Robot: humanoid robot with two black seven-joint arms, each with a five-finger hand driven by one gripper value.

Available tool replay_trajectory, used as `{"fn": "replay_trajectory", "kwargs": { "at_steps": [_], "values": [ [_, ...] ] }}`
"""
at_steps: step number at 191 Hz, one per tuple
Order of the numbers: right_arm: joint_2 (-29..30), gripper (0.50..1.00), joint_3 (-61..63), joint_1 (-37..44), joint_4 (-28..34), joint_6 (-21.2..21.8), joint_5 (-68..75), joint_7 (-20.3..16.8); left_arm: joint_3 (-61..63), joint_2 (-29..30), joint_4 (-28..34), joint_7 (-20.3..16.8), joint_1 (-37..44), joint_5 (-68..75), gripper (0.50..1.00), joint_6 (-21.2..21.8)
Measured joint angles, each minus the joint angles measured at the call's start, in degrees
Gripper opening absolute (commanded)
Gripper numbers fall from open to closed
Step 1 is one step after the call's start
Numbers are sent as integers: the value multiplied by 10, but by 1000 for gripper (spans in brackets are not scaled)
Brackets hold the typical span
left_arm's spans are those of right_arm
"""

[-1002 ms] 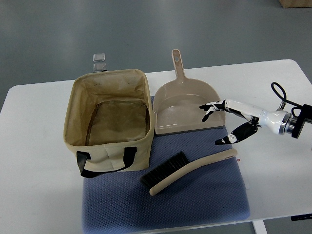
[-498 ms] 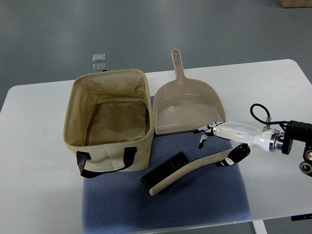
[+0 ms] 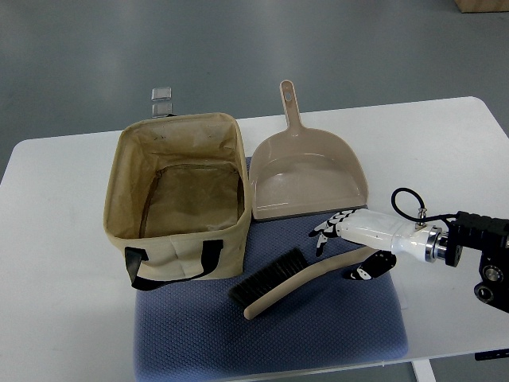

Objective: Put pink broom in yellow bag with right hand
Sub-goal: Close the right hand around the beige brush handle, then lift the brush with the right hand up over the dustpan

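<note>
The pink broom [image 3: 298,280] lies flat on the blue mat [image 3: 318,334], its black bristles [image 3: 266,278] pointing left and its beige handle running up to the right. My right hand [image 3: 343,248] comes in from the right edge and hovers over the handle's right end, fingers spread on the far side and thumb on the near side, not closed on it. The yellow bag [image 3: 175,199] stands open at the left of the mat, nothing inside it. My left arm does not show.
A beige dustpan [image 3: 306,179] lies behind the broom, its handle pointing away. Two small clear blocks [image 3: 162,99] sit beyond the bag. The white table [image 3: 56,318] ends close in front of the mat.
My right hand has come down and leftward from above the dustpan's right edge to straddle the broom handle's right end. Broom, bag and dustpan have not moved.
</note>
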Motion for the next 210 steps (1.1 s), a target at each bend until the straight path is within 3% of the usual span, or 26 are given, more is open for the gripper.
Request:
{"fn": "replay_trajectory", "kwargs": {
  "at_steps": [38,96,111,124,210],
  "values": [
    [10,793,-5,0,0,-14,-14,-10,0,0,0,0,0,0,1000,0],
    [17,686,-17,-1,0,-19,-34,-10,0,0,0,0,0,0,1000,0],
    [17,621,-17,-1,-1,-20,-34,-10,0,0,0,0,0,0,1000,0],
    [17,500,-17,-1,-1,-22,-36,-10,0,0,0,0,0,0,1000,0],
    [10,500,-2,-1,-6,-99,-32,-10,0,0,0,0,0,0,1000,0]
  ]
}}
